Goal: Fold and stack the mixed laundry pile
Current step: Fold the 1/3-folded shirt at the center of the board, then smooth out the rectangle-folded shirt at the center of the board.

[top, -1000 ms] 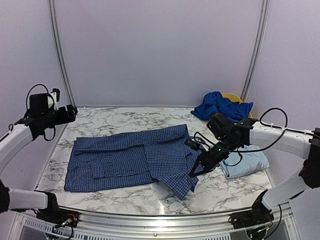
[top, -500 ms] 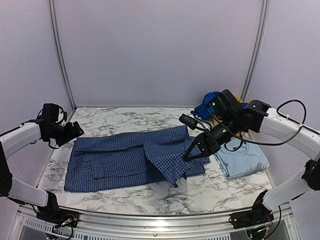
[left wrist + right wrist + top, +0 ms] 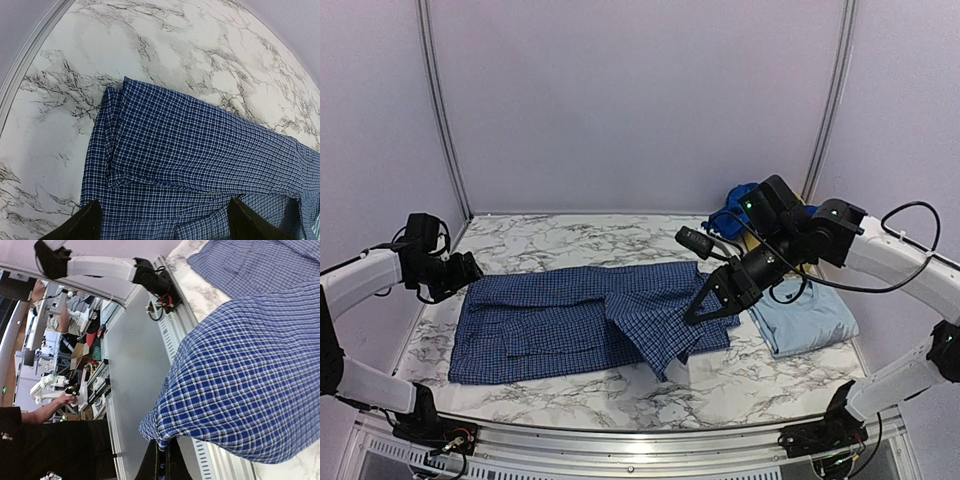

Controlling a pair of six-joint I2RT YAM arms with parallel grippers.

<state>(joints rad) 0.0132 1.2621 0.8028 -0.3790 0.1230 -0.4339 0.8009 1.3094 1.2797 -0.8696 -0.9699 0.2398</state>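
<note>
From above, the checked shirt (image 3: 550, 320) is lying spread on the marble table (image 3: 570, 235), its long axis running left to right in front of both arms. The right gripper (image 3: 695, 313) is clenching the shirt's right-hand flap and holding it raised off the table, so the rest of the garment is lying to that gripper's left and below it. The left gripper (image 3: 463, 272) is hovering at the shirt's far-left corner with its jaws apart, grasping nothing. A folded pale blue T-shirt (image 3: 810, 322) is lying just beside the shirt's right end, and a bunched royal-blue piece (image 3: 740, 212) is sitting at the back right, behind the right arm. In the left wrist view, the two spread fingers (image 3: 92, 222) are framing the shirt's left end, with the cloth lying flat beneath them and stretching away toward the right. In the right wrist view, the closed fingers (image 3: 150, 467) are pinching a corner of the checked cloth, which is hanging in a sagging sheet above the table edge. Judging by this, the fold is turning on carrying that flap leftward along the shirt's length; the right arm has it, and the left arm is nearer the far end.
</note>
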